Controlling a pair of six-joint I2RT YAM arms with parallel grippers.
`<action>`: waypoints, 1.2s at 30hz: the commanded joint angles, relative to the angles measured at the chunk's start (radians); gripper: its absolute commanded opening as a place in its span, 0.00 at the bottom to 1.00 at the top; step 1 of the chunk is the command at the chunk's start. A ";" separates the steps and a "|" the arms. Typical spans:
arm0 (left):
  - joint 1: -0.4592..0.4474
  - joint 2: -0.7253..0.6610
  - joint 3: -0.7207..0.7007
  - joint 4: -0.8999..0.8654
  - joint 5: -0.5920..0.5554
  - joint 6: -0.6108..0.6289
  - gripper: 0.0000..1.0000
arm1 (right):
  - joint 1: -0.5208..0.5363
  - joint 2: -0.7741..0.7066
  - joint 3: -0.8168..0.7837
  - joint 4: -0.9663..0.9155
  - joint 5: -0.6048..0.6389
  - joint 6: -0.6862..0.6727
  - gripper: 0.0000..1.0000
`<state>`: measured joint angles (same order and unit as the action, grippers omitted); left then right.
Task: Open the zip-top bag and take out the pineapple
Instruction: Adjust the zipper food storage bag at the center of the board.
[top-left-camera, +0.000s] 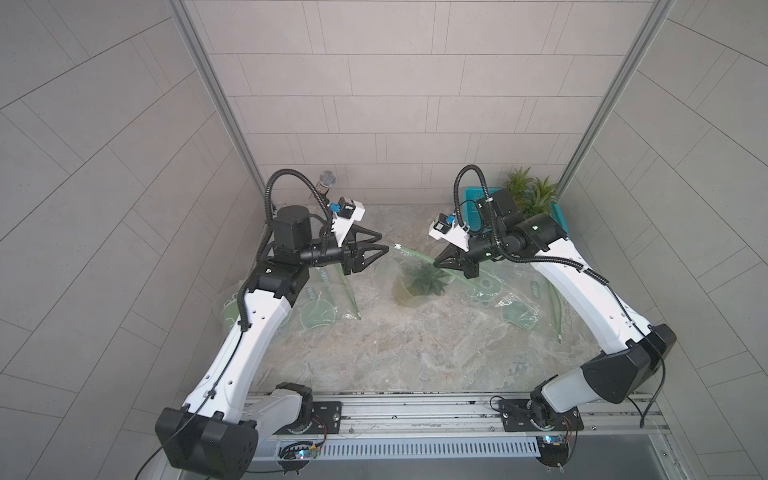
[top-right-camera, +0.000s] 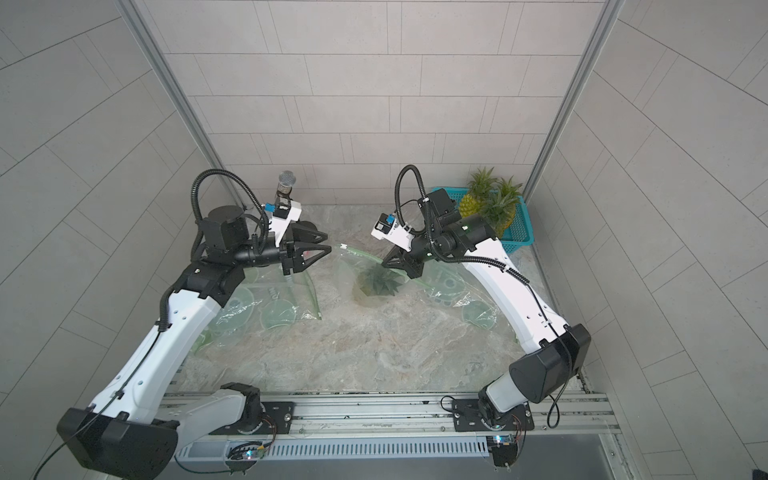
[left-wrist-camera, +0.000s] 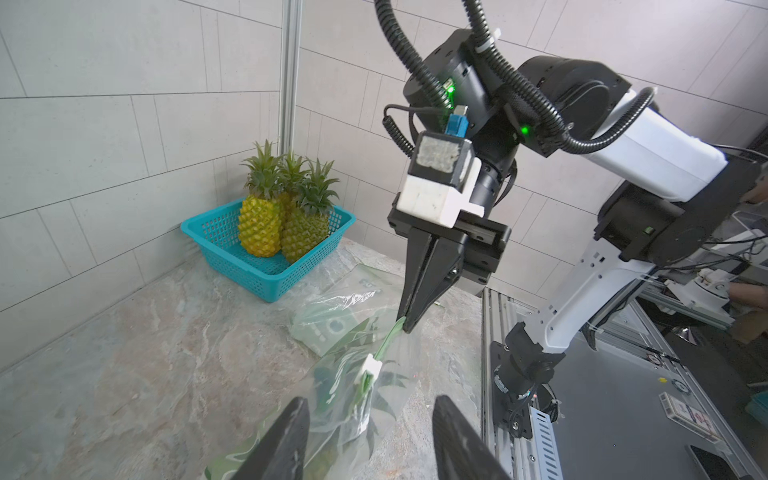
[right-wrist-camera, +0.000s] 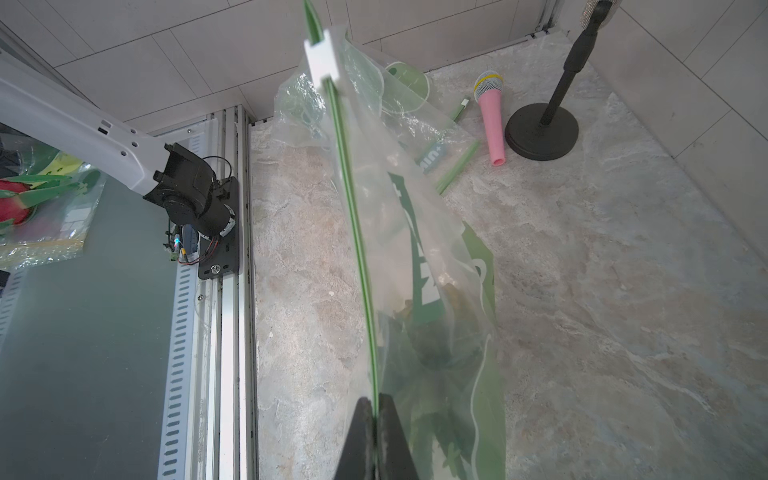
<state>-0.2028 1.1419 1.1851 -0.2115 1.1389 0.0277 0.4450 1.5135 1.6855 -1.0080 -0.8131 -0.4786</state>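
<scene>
A clear zip-top bag (top-left-camera: 399, 270) with green print stands at mid-table, with the pineapple (top-left-camera: 424, 282) (top-right-camera: 380, 282) inside it, leafy crown up. My right gripper (top-left-camera: 435, 262) (right-wrist-camera: 376, 401) is shut on the bag's green zip strip (right-wrist-camera: 353, 216) and holds that edge up. The white slider (top-left-camera: 398, 247) (left-wrist-camera: 371, 365) (right-wrist-camera: 322, 58) sits at the strip's other end. Just short of the slider, my left gripper (top-left-camera: 383, 242) (left-wrist-camera: 371, 399) is open, with nothing between its fingers.
A teal basket (left-wrist-camera: 249, 270) (top-right-camera: 519, 232) holding pineapples stands in the back right corner. Empty zip bags lie under the left arm (top-left-camera: 320, 307) and the right arm (top-left-camera: 519, 303). A pink microphone (right-wrist-camera: 492, 120) and a black stand (right-wrist-camera: 540, 133) are at the back left.
</scene>
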 joint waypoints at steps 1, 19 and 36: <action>0.003 0.013 -0.008 0.063 0.048 0.017 0.48 | 0.008 0.007 0.026 -0.018 -0.032 -0.025 0.00; -0.008 0.074 -0.036 0.072 0.050 -0.011 0.33 | 0.014 0.019 0.054 -0.014 -0.022 -0.023 0.00; -0.015 0.089 -0.041 0.085 0.111 -0.047 0.00 | 0.031 0.000 0.039 0.171 -0.084 0.114 0.35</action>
<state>-0.2119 1.2297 1.1515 -0.1654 1.1973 -0.0120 0.4648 1.5433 1.7210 -0.9543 -0.8345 -0.4297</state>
